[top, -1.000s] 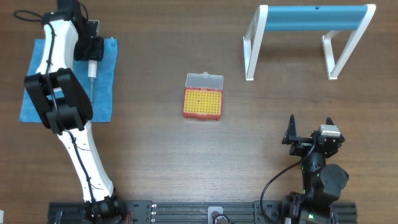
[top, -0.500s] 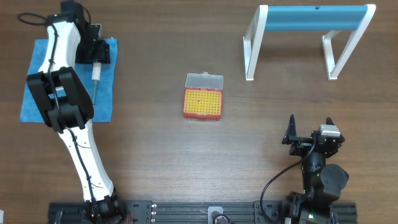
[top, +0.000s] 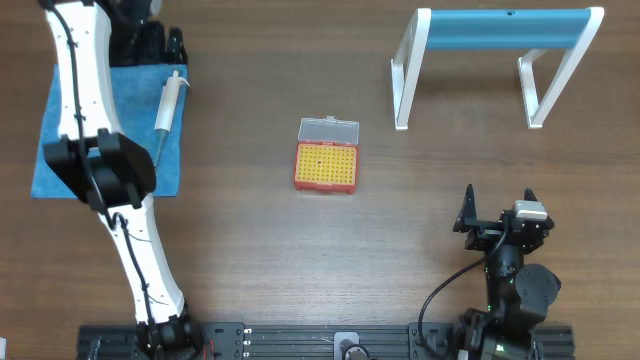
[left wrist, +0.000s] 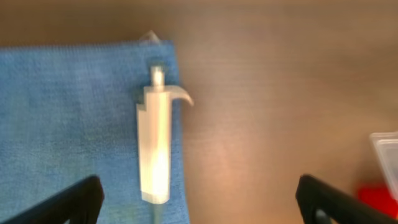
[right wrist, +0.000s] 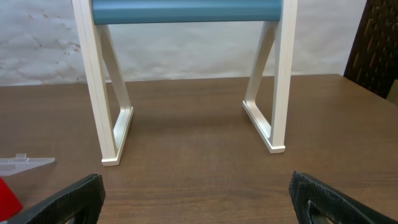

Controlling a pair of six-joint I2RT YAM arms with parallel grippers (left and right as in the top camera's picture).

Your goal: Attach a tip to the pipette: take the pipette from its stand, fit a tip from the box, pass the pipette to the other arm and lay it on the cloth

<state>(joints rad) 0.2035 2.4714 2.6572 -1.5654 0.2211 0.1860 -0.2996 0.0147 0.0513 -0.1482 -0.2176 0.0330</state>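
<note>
- White pipette (top: 166, 108) lies flat on the blue cloth (top: 60, 150), near the cloth's side that faces the tip box (top: 326, 165). Nothing holds it. Its thin end points toward the arm bases. It is too small to tell if a tip is on it.
- From the left wrist view, its little hook pokes just past the cloth's edge, but its body rests on the cloth. I think the soft cloth is there to give the pipette a clean, gentle bed.
- Left pincer (left wrist: 200, 198) hangs above the pipette with its two fingers wide apart and nothing between them. It does not touch the pipette. Up high and spread like this, it can pull away without bumping it.
- Tip box sits in the middle of the table (top: 300, 270) with its lid up and yellow tips showing. It is well apart from the cloth, at a spot both arms could likely reach.
- Right pincer (right wrist: 198, 199) hangs high near its own base, with its fingers spread wide and empty. It points at the stand (right wrist: 186, 9), far from the cloth and out of the way.
- The stand has white legs and a blue bar, and no pipette hangs on it.
- The job looks about done.
</note>
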